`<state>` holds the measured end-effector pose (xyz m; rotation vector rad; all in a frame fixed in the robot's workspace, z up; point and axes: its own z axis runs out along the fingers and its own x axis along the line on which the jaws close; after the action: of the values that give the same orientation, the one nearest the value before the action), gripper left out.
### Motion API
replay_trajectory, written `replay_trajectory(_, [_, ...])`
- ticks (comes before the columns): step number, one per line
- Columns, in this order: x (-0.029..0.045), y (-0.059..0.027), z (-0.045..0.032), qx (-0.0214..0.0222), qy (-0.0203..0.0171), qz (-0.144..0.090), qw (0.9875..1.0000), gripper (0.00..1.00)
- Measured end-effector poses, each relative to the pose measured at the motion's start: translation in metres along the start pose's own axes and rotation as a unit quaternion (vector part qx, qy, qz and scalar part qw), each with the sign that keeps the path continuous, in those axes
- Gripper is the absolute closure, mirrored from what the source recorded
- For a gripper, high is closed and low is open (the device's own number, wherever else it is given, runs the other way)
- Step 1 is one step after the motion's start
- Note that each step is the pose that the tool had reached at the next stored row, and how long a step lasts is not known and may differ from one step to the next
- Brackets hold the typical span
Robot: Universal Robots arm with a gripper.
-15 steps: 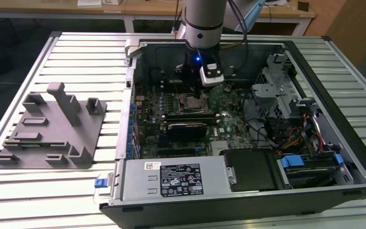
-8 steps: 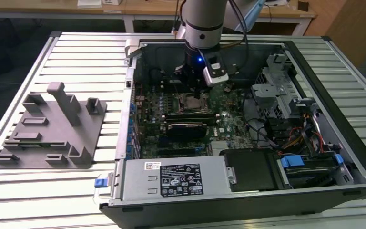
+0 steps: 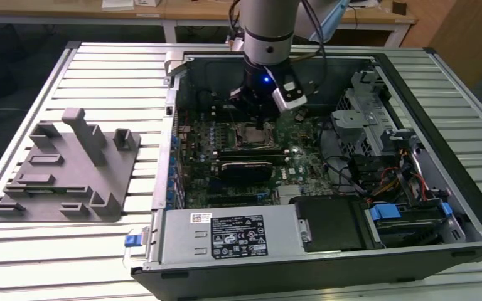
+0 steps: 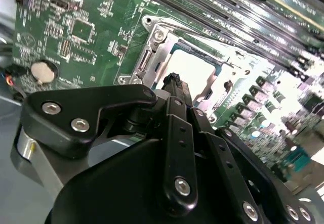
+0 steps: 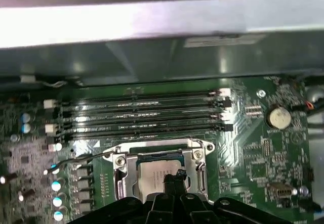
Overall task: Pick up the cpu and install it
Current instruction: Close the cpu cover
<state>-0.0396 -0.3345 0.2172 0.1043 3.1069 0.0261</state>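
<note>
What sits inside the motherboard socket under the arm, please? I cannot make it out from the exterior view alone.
Observer: In both wrist views the cpu lies flat within the socket's metal frame.
Operator: Thank you. Where is the end effector relative to it?
Observer: In the first wrist view the end effector is directly over the cpu; I cannot judge whether they touch.
Operator: Is anything close beside the socket?
Observer: A row of long memory slots runs along one side of the metal frame.
</note>
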Motion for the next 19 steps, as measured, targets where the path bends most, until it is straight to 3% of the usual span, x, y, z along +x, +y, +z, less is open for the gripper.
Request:
replay_trajectory(3, [0.0,-0.0002,0.0004,0.0012,0.0002,-0.018,0.9998,0.89])
replay_trajectory(5, [0.0001,-0.0014,0.0003,0.0048,0.0001,-0.021,0.9998,0.89])
replay_trajectory(9, [0.0016,-0.0048,0.0005,0.0081,0.0,-0.023,0.9997,0.89])
replay_trajectory(19, [0.0207,-0.0067,0.0033,0.0085,-0.0001,-0.023,0.9997,0.89])
